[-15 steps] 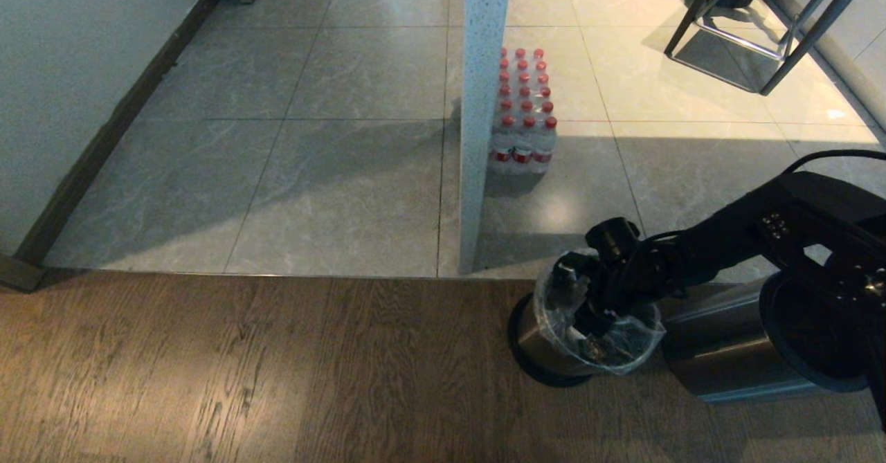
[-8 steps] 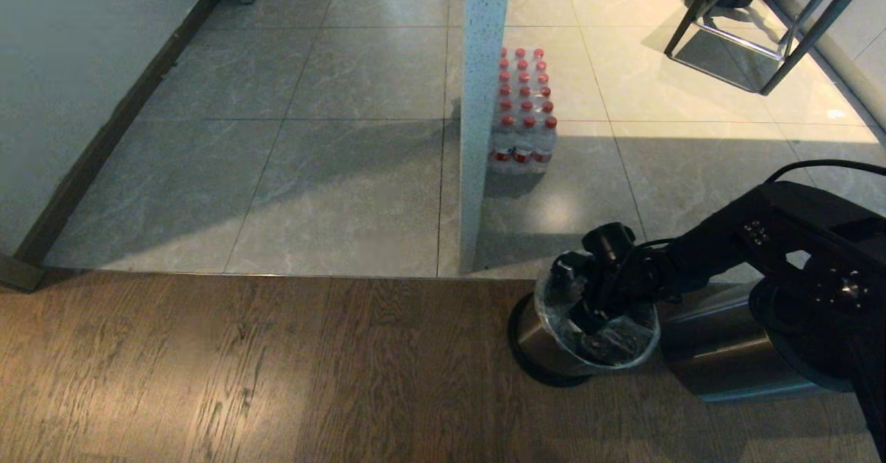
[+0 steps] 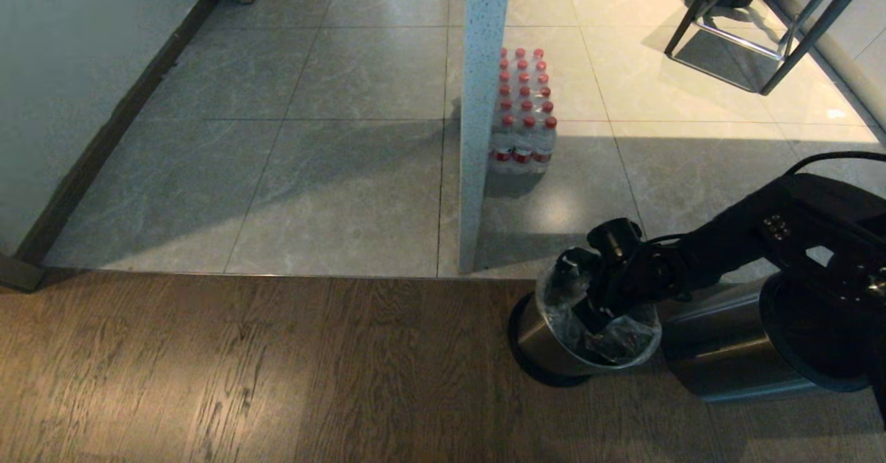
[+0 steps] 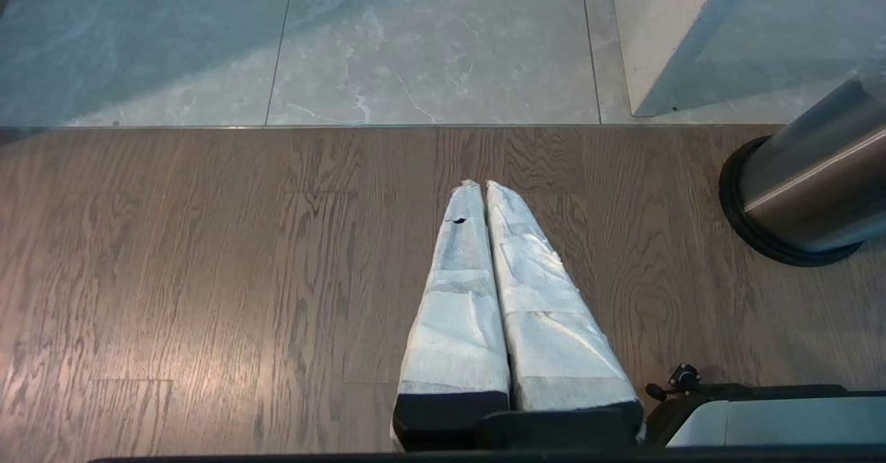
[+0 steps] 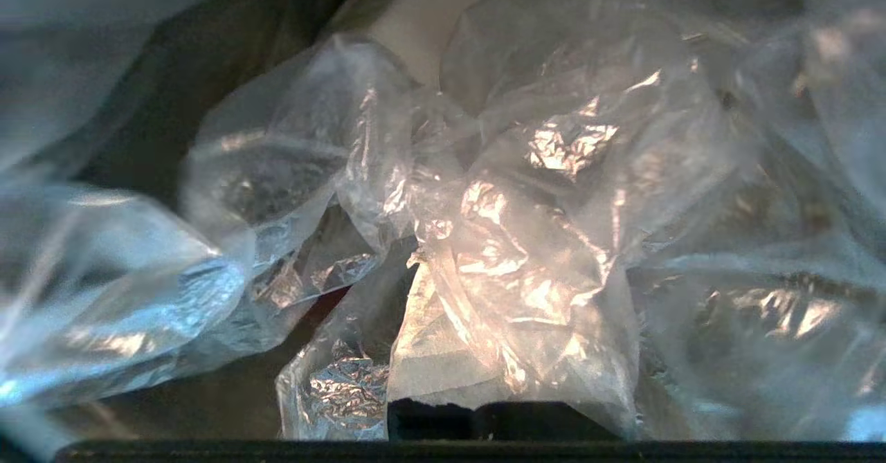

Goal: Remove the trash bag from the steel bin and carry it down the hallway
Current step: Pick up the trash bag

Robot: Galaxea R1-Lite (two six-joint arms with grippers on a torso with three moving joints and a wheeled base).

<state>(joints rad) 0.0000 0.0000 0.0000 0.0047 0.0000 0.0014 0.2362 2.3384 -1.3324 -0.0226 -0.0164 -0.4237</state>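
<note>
Grey tiles meet brown wood planks (image 3: 277, 366). The left gripper (image 4: 482, 186) hangs above the planks, fingers pressed together. Rightward, the steel bin (image 3: 554, 342) stands upright, mouth up; inside it the right gripper (image 3: 594, 319) is clamped on the crinkled trash bag (image 5: 498, 241).

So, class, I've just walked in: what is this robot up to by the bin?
The right gripper is down inside the steel bin, shut on the crinkled clear trash bag. The bag is not yet lifted out. The bin stands on the wood floor at the edge of the grey tiles. The left gripper hangs shut and idle over the wood floor.
</note>
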